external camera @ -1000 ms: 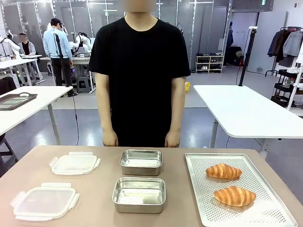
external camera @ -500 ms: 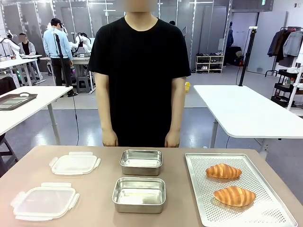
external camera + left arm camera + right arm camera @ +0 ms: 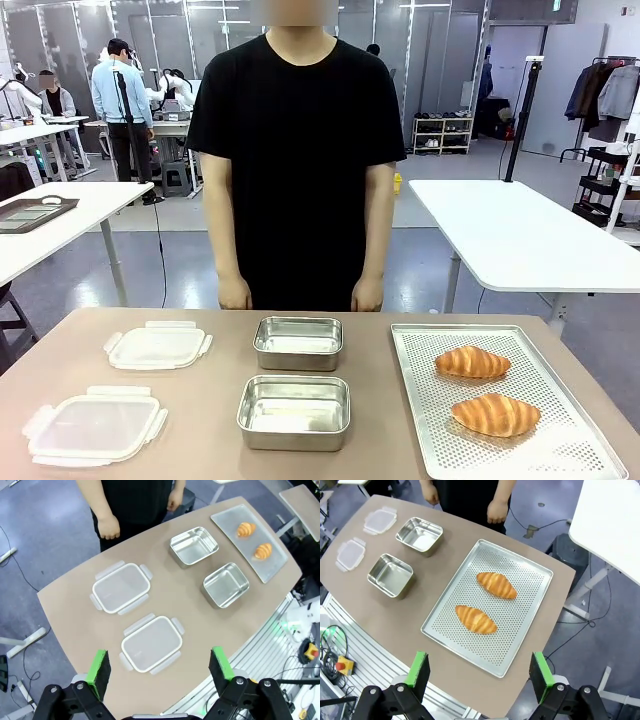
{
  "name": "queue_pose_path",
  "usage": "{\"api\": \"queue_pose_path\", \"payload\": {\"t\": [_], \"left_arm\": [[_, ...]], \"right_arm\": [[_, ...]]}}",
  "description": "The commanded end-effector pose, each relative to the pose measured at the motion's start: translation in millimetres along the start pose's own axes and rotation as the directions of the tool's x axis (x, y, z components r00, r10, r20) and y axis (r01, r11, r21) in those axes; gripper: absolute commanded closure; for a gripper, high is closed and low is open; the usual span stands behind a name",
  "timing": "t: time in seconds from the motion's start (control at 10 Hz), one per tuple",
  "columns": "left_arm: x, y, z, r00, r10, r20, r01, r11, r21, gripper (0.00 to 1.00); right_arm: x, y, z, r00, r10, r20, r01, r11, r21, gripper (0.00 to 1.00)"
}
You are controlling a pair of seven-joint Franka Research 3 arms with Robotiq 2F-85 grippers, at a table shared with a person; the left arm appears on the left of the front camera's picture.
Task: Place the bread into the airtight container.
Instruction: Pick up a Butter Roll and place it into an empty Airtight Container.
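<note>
While my left gripper (image 3: 160, 660) and right gripper (image 3: 479, 662) gape empty, 2 breads (image 3: 472, 362) lie on 1 right-edge tray (image 3: 560, 440), clear of 2 containers (image 3: 298, 343), 2 lids (image 3: 158, 346).

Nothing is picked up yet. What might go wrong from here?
1. The near bread and far bread lie close together on the tray; the open right end effector descending on one may nudge the other.
2. The near container looks not much longer than a bread, so it might catch on the rim.
</note>
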State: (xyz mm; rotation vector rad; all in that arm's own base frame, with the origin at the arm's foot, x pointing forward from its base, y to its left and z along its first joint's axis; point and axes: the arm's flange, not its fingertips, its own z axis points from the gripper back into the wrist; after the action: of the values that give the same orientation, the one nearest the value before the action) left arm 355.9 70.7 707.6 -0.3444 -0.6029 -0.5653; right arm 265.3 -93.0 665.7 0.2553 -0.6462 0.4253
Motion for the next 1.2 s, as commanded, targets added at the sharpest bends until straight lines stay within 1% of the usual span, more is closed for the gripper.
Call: {"api": "queue_pose_path", "payload": {"t": [0.0,0.3,0.4,0.5,0.6,0.7,0.9,1.0,1.1], "left_arm": [[-0.3,-1.5,1.4,1.000,-0.008,-0.001,0.008,1.000,-0.003,0.00],[-0.3,-1.5,1.4,1.000,-0.008,-0.001,0.008,1.000,-0.003,0.00],[-0.3,-1.5,1.4,1.000,-0.008,-0.001,0.008,1.000,-0.003,0.00],[-0.3,-1.5,1.4,1.000,-0.008,-0.001,0.008,1.000,-0.003,0.00],[-0.3,-1.5,1.4,1.000,-0.008,-0.001,0.008,1.000,-0.003,0.00],[-0.3,-1.5,1.4,1.000,-0.008,-0.001,0.008,1.000,-0.003,0.00],[-0.3,-1.5,1.4,1.000,-0.008,-0.001,0.008,1.000,-0.003,0.00],[-0.3,-1.5,1.4,1.000,-0.008,-0.001,0.008,1.000,-0.003,0.00],[-0.3,-1.5,1.4,1.000,-0.008,-0.001,0.008,1.000,-0.003,0.00]], "right_arm": [[0.3,-1.5,2.3,1.000,0.013,-0.008,-0.013,1.000,0.006,0.00],[0.0,0.0,0.0,1.000,0.000,0.000,0.000,1.000,0.000,0.00],[3.0,29.3,15.5,0.953,0.301,-0.019,-0.302,0.953,-0.022,0.00],[4.6,50.6,8.5,0.840,0.527,-0.125,-0.536,0.842,-0.052,0.00],[3.2,61.3,-12.0,0.704,0.673,-0.225,-0.691,0.723,0.000,0.00],[1.1,63.7,-33.2,0.610,0.740,-0.284,-0.761,0.647,0.049,0.00],[-5.4,64.5,-68.7,0.476,0.808,-0.347,-0.826,0.546,0.137,0.00],[-13.0,64.0,-90.3,0.381,0.840,-0.387,-0.856,0.478,0.196,0.00],[-21.4,62.0,-113.1,0.352,0.829,-0.434,-0.839,0.485,0.246,0.00]]}}
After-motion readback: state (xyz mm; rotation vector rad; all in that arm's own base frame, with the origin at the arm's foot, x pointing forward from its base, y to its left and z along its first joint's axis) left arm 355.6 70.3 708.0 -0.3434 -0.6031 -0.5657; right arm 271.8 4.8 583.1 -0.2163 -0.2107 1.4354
